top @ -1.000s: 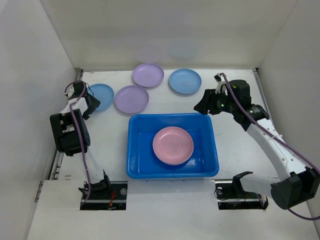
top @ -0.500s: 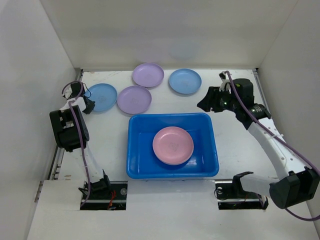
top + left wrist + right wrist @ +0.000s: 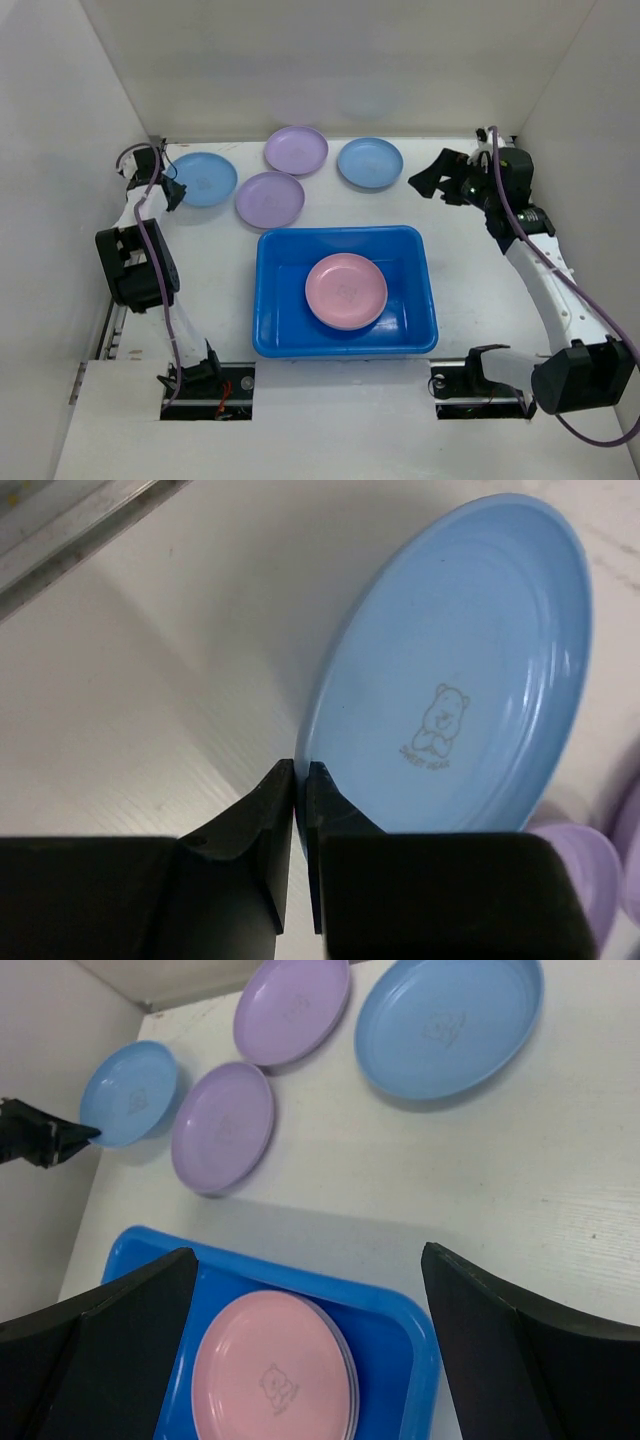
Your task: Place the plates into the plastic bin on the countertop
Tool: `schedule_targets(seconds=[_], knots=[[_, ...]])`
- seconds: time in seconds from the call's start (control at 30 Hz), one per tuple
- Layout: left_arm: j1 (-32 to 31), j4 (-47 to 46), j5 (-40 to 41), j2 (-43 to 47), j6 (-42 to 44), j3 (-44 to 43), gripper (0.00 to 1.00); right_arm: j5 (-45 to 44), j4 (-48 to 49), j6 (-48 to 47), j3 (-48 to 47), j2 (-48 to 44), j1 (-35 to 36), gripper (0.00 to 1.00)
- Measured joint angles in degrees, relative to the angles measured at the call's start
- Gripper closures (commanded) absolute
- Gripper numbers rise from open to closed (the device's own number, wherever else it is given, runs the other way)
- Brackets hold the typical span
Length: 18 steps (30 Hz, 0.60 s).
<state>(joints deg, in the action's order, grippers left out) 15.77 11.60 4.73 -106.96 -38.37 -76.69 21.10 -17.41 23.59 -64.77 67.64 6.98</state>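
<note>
Grasp step: left pincer pinched tight on rim of far-left blue plate, right pincer gaping, empty; next needs a lift and carry right into the plastic bin at bench centre.

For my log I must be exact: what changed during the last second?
The left end effector, shut on the rim of the left blue plate, moved back, dragging that plate slightly away from the bin. The right end effector, open and empty, withdrew rightward and back. The pink plate in the bin, both lilac plates and the other blue plate stayed put.
</note>
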Motion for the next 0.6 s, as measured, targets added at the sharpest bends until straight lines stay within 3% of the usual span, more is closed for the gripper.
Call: schedule_targets(seconds=[0.27,0.6], knots=[[-5.8,3.9,-0.4,9.3,3.1,-6.2,1.00,-0.2,4.6,3.1,0.5,0.9,-3.4,0.00],[-23.8,14.2,-4.2,23.1,10.6,-6.2,1.00,-2.6,6.8,4.8,3.1,1.0,-6.2,0.00]])
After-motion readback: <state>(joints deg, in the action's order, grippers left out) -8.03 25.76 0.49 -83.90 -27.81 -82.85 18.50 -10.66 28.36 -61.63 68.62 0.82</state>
